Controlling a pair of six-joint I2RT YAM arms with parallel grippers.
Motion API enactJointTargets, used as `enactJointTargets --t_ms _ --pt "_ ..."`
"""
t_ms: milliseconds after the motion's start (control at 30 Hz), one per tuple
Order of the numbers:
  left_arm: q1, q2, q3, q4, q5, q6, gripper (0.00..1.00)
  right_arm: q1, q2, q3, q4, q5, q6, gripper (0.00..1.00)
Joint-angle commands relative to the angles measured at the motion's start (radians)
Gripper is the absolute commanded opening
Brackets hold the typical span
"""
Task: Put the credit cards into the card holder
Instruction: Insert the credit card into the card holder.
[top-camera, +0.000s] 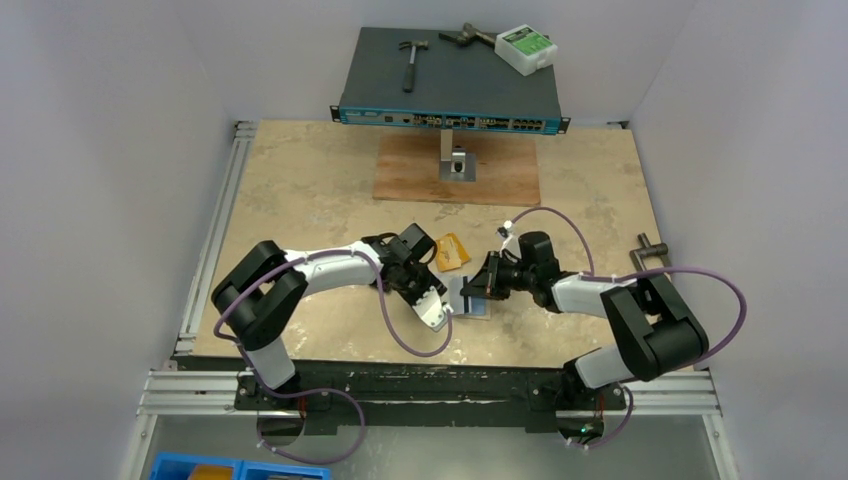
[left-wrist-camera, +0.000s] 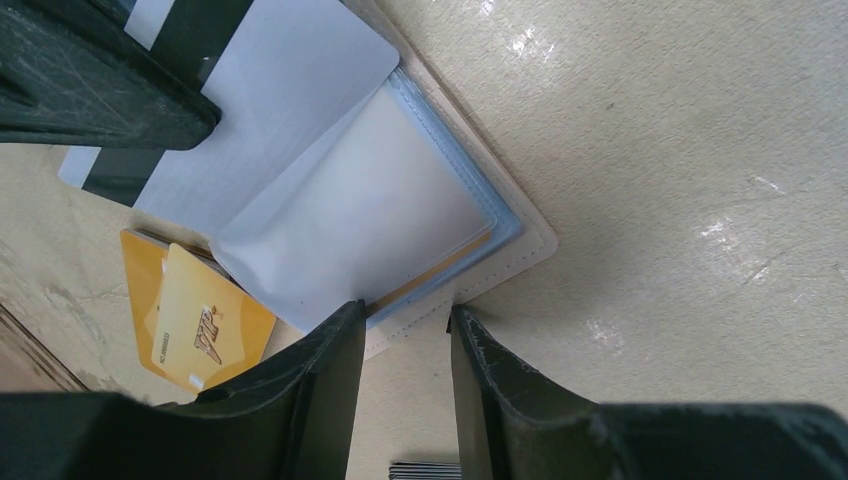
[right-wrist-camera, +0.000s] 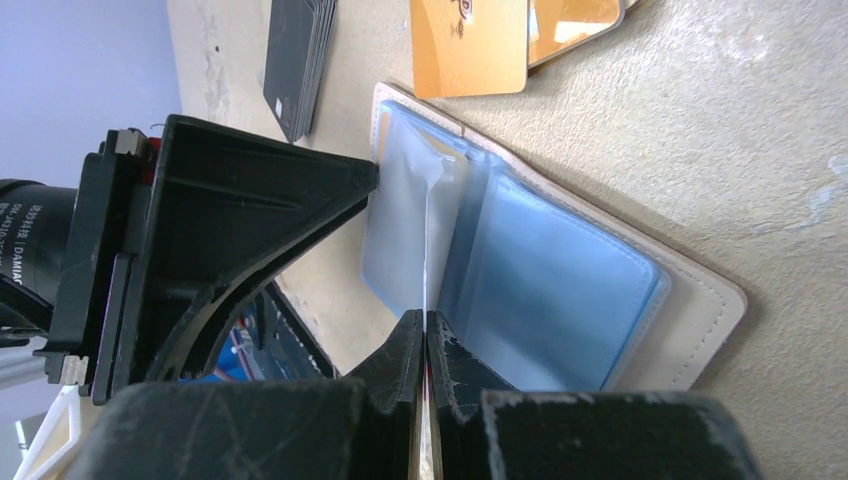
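The card holder (right-wrist-camera: 560, 290) lies open on the worktop (left-wrist-camera: 650, 150) between both hands. The right hand (right-wrist-camera: 427, 325) is clamped on a grey card (left-wrist-camera: 270, 90), whose far edge meets a clear pocket. The left hand (left-wrist-camera: 405, 330) has its fingers apart, straddling the holder's edge. Orange cards (left-wrist-camera: 200, 320) lie just beside it.
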Motion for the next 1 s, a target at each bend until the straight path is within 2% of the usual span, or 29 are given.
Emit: enactJointTargets --t_ms 0,467,967 --pt "-0.007 0.013 -0.043 -0.011 -0.014 0.038 0.36 0.001 -0.003 -0.008 0.086 0.039 0.011 0.00" --pt "-0.007 0.013 -0.036 -0.024 -0.019 0.043 0.35 0.001 0.104 -0.056 0.239 0.052 0.059 0.00" --pt "-0.012 0.016 -0.028 -0.040 -0.022 0.040 0.34 -0.002 0.132 -0.048 0.246 0.065 0.038 0.00"
